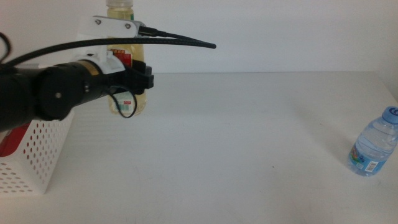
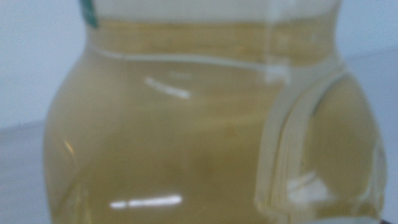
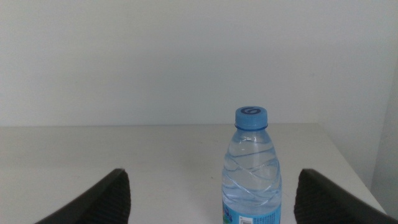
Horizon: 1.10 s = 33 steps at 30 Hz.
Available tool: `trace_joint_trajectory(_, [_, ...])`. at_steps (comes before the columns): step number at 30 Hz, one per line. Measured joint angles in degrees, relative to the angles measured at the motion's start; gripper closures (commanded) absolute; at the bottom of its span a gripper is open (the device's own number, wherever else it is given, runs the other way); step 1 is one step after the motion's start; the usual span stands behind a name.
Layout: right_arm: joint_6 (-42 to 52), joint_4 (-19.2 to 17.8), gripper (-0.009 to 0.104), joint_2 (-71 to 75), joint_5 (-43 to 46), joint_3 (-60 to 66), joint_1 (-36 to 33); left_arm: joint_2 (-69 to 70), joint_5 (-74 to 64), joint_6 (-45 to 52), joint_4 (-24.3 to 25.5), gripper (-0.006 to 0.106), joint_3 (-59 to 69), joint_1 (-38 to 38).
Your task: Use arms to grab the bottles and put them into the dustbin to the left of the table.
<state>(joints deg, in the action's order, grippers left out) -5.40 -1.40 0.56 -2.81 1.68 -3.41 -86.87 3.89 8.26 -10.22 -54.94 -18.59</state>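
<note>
My left gripper (image 1: 135,79) is shut on the yellow-liquid bottle (image 1: 129,99), holding it upright around its middle just right of the dustbin (image 1: 37,155). The bottle's yellow body (image 2: 186,137) fills the left wrist view and hides the jaws there. The dustbin is a white perforated basket at the table's left front, and a red thing (image 1: 9,144) shows inside it. The small clear water bottle with blue cap (image 1: 375,149) stands at the table's far right. In the right wrist view it (image 3: 252,168) stands upright just ahead of my open, empty right gripper (image 3: 212,186).
The white-grey table (image 1: 236,143) stretches between the two bottles. A thick black cable (image 1: 180,41) arcs from the left arm's white housing (image 1: 106,26) over the table. A plain white wall stands behind the table's back edge.
</note>
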Motion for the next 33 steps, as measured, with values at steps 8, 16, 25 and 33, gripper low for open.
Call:
trace_joint_trajectory(8, [0.0, 0.0, 0.021, 0.0, 0.0, 0.0, 0.0, 7.88, -18.52, 0.0, 0.24, 0.099, -0.14, 1.51])
trace_joint_trajectory(16, [0.0, 0.0, 0.021, 0.0, 0.0, 0.0, 0.0, 9.23, -40.81, 1.16, 0.69, 0.099, -8.99, 8.86])
trace_joint_trajectory(25, [0.0, 0.0, 0.021, 0.0, 0.0, 0.0, 0.0, 6.94, -56.61, 4.79, 0.84, 0.105, -19.44, 17.8])
trace_joint_trajectory(33, [0.0, 0.0, 0.021, 0.0, 0.0, 0.0, 0.0, 0.43, -67.21, 6.83, 1.08, 0.105, -29.96, 27.19])
